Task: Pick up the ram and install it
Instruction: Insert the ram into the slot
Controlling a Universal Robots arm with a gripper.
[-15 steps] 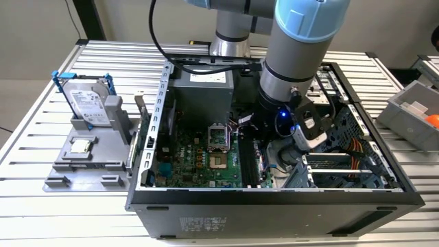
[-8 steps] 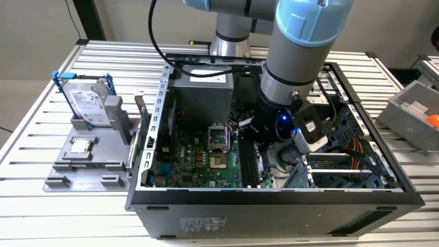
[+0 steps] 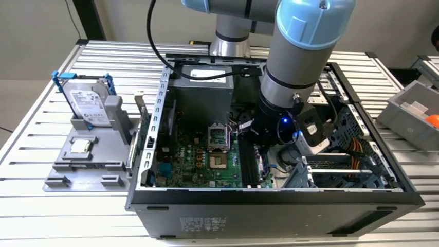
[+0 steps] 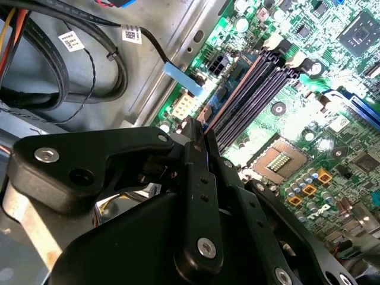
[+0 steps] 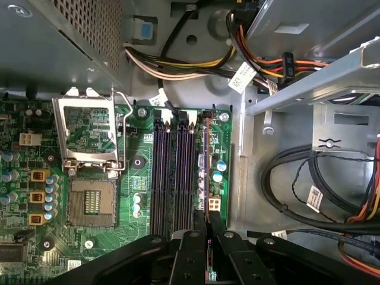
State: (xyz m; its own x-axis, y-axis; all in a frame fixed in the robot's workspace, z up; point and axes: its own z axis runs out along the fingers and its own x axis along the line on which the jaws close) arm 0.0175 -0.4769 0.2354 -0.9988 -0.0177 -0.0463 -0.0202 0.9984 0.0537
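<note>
- No print can be read with certainty.
- White label (image 3: pixel 88 104) on the hard drive, outside the computer case (image 3: pixel 274 206), off its exterior-view left wall: illegible.
- Sticker (image 3: pixel 203 224) on the case's near outer panel: illegible.
- White cable tags (image 5: pixel 241 77) inside the case: barcode-like marks, unreadable.

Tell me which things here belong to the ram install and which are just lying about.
Job in hand: ram, gripped by the claw; memory slots; motherboard.
Lying about: hard drive; small square chip; grey bin; cable bundle.
</note>
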